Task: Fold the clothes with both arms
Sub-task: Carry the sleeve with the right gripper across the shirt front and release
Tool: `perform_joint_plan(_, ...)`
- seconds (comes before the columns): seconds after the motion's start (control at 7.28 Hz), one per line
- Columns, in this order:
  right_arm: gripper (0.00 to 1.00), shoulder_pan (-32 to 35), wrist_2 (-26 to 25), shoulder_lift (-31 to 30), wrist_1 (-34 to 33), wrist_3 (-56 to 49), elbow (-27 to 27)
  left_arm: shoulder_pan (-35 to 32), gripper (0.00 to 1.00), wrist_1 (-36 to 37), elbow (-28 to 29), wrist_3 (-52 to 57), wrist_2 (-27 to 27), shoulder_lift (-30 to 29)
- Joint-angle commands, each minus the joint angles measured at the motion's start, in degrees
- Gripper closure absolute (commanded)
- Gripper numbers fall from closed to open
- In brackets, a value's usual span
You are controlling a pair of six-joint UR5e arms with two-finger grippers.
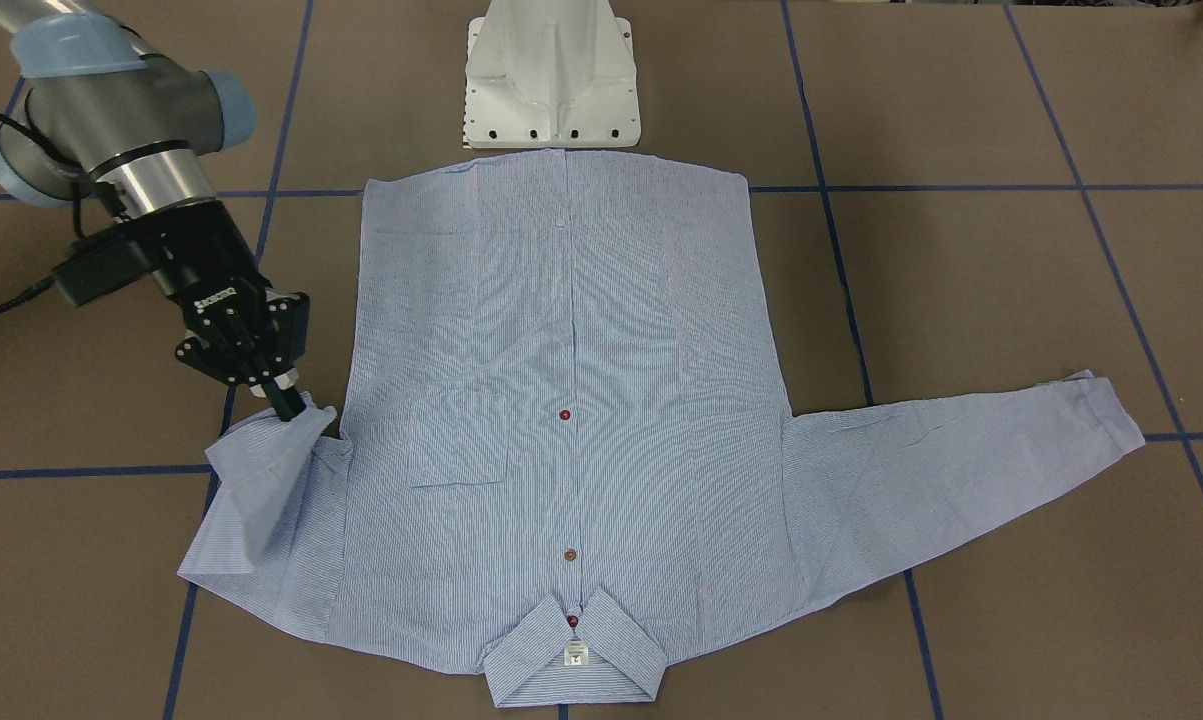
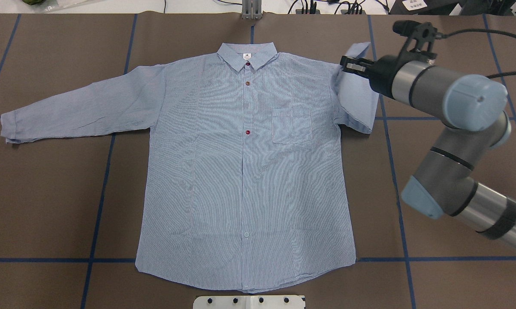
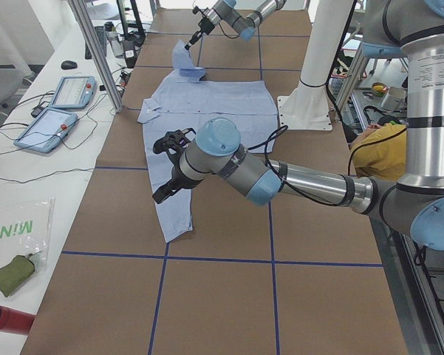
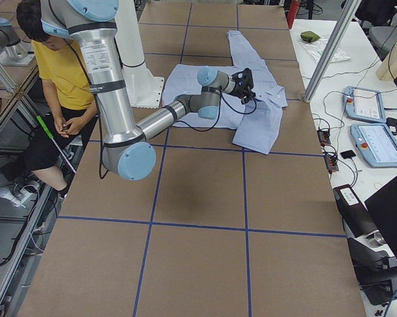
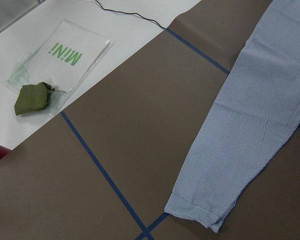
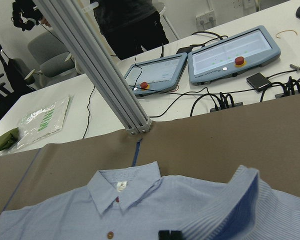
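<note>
In the front-facing view, the shirt (image 1: pixel 571 400) lay flat and front up on the brown table (image 1: pixel 961 300), with its hem at the white pedestal base (image 1: pixel 551 80). The right arm (image 1: pixel 121 120) sloped down from the upper left. Its wrist was bent so that the right gripper (image 1: pixel 289 404) pointed at the table. The fingers were pinched tight on one cuff (image 1: pixel 306 418), holding it raised, and that sleeve was doubled back beside the body.

From overhead, the right arm (image 2: pixel 451 94) entered at the lower right, bent sharply at the elbow, and reached toward the far edge. The right gripper (image 2: pixel 348 65) was beside the shirt's shoulder.

In the exterior left view, the left arm (image 3: pixel 281 177) stretched out nearly level across the table. The left gripper (image 3: pixel 164 185) angled down over the other sleeve (image 3: pixel 173 207), which lay flat. Whether its fingers were spread or closed could not be told.

In the exterior right view, the right arm reached over the shirt, and a person in a yellow top (image 4: pixel 59 72) sat behind the robot.

The left wrist camera looked down on the flat sleeve's end (image 5: pixel 194 212) and a green pouch (image 5: pixel 34 97).

The right wrist camera showed the collar (image 6: pixel 122 187) and the raised cuff (image 6: pixel 244 195).
</note>
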Motion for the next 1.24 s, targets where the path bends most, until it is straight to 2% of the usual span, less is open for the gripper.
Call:
perform_joint_plan(0.0, 1.0, -5.0, -7.6, 13.9, -15.7, 2.5, -1.1, 0.0, 0.0, 0.0, 0.0, 0.0, 0.0, 0.0)
perform_joint_plan(0.14, 1.0, -7.3, -10.4, 19.4, -20.1, 5.5, -4.2, 0.0, 0.0, 0.0, 0.2, 0.0, 0.0, 0.1)
perform_joint_plan(0.41, 1.0, -12.3, -19.0, 29.8, -20.1, 7.2, -19.6, -0.1, 0.0, 0.0, 0.5, 0.0, 0.0, 0.1)
perform_joint_plan(0.55, 1.0, -15.1, -21.6, 30.9, -20.2, 8.5, -22.0, 0.0, 0.0, 0.0, 0.6, 0.0, 0.0, 0.0)
perform_joint_plan(0.69, 1.0, -16.4, -22.9, 32.4, -20.2, 8.5, -25.0, 0.0, 0.0, 0.0, 0.6, -0.1, 0.0, 0.0)
perform_joint_plan(0.96, 1.0, -16.8, -23.3, 39.4, -20.5, 11.0, -33.5, 0.0, 0.0, 0.0, 0.7, -0.1, 0.1, 0.0)
perform_joint_plan(1.1, 1.0, -17.3, -23.3, 40.7, -20.6, 11.1, -35.1, 0.0, 0.0, 0.0, 0.7, -0.1, 0.1, 0.1)
